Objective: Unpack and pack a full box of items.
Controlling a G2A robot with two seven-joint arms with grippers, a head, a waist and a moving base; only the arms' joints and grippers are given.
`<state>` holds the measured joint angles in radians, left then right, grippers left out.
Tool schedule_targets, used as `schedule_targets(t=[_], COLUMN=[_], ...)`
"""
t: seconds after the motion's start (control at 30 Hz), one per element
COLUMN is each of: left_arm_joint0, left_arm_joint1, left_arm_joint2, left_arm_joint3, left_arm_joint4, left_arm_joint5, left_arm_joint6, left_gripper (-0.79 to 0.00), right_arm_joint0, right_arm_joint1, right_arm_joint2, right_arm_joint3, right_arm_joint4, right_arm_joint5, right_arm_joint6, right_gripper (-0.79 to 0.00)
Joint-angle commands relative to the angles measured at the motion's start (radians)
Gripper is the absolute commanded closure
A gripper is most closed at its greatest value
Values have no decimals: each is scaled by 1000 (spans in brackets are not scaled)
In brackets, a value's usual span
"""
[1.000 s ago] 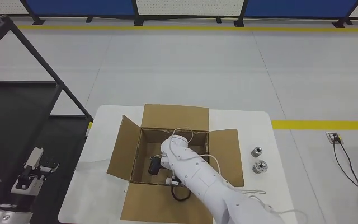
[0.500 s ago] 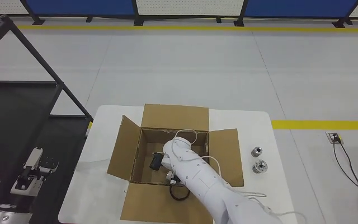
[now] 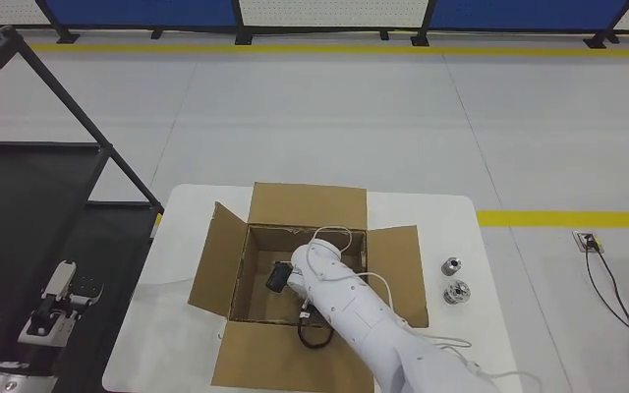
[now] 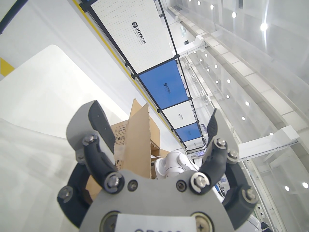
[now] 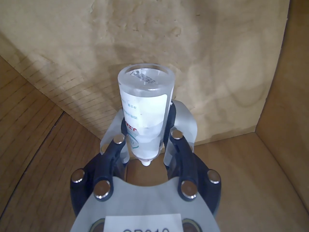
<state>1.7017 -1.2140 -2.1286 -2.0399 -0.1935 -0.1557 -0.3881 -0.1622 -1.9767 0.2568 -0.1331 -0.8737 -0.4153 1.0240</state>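
One clear bottle (image 5: 144, 97) with a white label, its red and green print too small to read, is clamped in the right claw (image 5: 147, 121) inside the cardboard box (image 3: 305, 204). The left claw (image 4: 154, 112) hangs wide apart, gripping nothing, out past the bench (image 3: 177, 324) edge. Handling symbols are printed on the box's outer wall. Two metal cylinders (image 3: 451, 265) stand on the bench beside the box.

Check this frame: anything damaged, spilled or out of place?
Only wear: the box is scuffed and peeling inside, behind the bottle, with blotchy stains. No spill shows; the right gripper is shut on the bottle.
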Motion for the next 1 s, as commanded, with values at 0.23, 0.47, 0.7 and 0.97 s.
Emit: schedule_targets(t=[0.23,0.47,0.7,0.97], left_arm_joint0=[10,34,60,89], left_arm_joint1=[-1,-4,-8,-13], left_arm_joint2=[5,20,40,59], left_arm_joint3=[-11,-45,-76,-98], left_arm_joint4=[12,41,71,104], left_arm_joint5=[-11,-33,-60,-100], left_arm_joint6=[12,26,48,80], left_gripper=[-785,-785,-785,-785], right_arm_joint0=[10,23,13,2], right_arm_joint1=[13,26,41,61], right_arm_joint2=[10,8,-4,-16], right_arm_joint3=[-5,-24,-57,-158], right_arm_joint4=[-12,-47,-104,-184], right_arm_joint5=[-65,-128,-141,-37], right_arm_joint6=[-56,-148,-230,-230], right_gripper=[0,0,0,0])
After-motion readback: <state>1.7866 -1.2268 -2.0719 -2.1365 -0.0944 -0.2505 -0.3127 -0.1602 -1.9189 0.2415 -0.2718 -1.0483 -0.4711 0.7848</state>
